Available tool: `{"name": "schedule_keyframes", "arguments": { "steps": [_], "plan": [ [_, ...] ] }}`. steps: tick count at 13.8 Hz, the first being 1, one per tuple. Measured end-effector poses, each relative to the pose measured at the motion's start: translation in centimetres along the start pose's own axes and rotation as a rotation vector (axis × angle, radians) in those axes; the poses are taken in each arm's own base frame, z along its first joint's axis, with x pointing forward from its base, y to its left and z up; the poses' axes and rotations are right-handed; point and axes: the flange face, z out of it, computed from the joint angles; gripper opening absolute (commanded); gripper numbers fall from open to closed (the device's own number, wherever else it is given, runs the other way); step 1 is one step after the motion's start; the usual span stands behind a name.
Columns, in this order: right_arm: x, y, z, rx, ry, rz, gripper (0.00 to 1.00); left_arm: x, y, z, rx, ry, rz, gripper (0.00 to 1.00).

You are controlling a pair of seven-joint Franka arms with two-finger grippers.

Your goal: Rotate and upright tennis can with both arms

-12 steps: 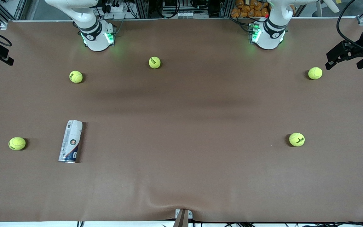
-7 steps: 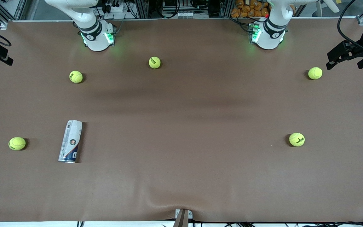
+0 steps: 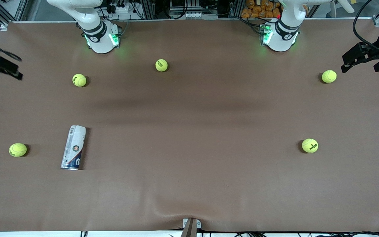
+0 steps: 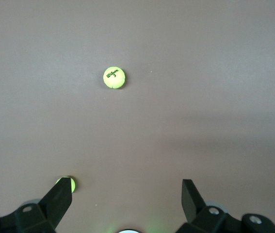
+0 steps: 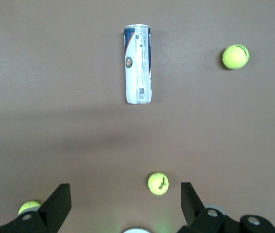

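Only the right gripper point(image 3: 0, 67) has shifted, fingers spread, over the brown bench point(image 3: 189, 184) edge. Left gripper point(image 3: 357, 59) waits, fingers spread. Tennis can point(image 3: 74, 147) lies flat among tennis balls point(image 3: 17, 149).

right pincer point(image 3: 2, 67) blurred at the frame edge, left pincer point(image 3: 357, 59) partly cut off

Right claw point(image 5: 125, 196) hangs wide open over the bench point(image 5: 40, 121), tennis can point(image 5: 137, 64) lying flat below, three tennis balls point(image 5: 158, 183) scattered around.
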Motion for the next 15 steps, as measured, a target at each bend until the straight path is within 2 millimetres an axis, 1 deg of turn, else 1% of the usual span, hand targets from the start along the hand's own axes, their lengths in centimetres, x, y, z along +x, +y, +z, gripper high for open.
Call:
{"name": "schedule_keyframes", "arguments": {
  "steps": [2, 4, 7, 9, 11, 12, 14, 15],
  "plan": [
    [2.3, 0.7, 5.0, 0.0, -0.026, -0.02, 1.0, -0.1, 0.0, 0.1, 0.001, -0.008, 0.0, 1.0],
    [5.2, 1.3, 10.3, -0.002, -0.06, -0.044, 1.0, -0.1, 0.0, 0.1, 0.001, -0.012, 0.001, 1.0],
    [9.5, 1.5, 18.3, -0.01, -0.076, -0.083, 1.0, -0.1, 0.1, 0.1, 0.001, -0.013, 0.001, 1.0],
    [11.9, 1.5, 23.0, -0.015, -0.069, -0.133, 1.0, -0.1, 0.1, 0.1, 0.001, -0.013, 0.002, 1.0],
    [13.7, 1.5, 27.1, -0.021, -0.052, -0.163, 1.0, -0.1, 0.1, 0.1, 0.001, -0.013, 0.002, 1.0],
    [14.3, 1.6, 29.1, -0.023, -0.051, -0.176, 1.0, -0.1, 0.1, 0.1, 0.001, -0.014, 0.002, 1.0],
    [15.1, 1.6, 32.4, -0.025, -0.056, -0.19, 1.0, -0.1, 0.1, 0.1, 0.001, -0.014, 0.003, 1.0],
    [15.5, 1.6, 33.7, -0.023, -0.046, -0.19, 1.0, -0.1, 0.1, 0.1, 0.001, -0.014, 0.003, 1.0]
  ]
}}
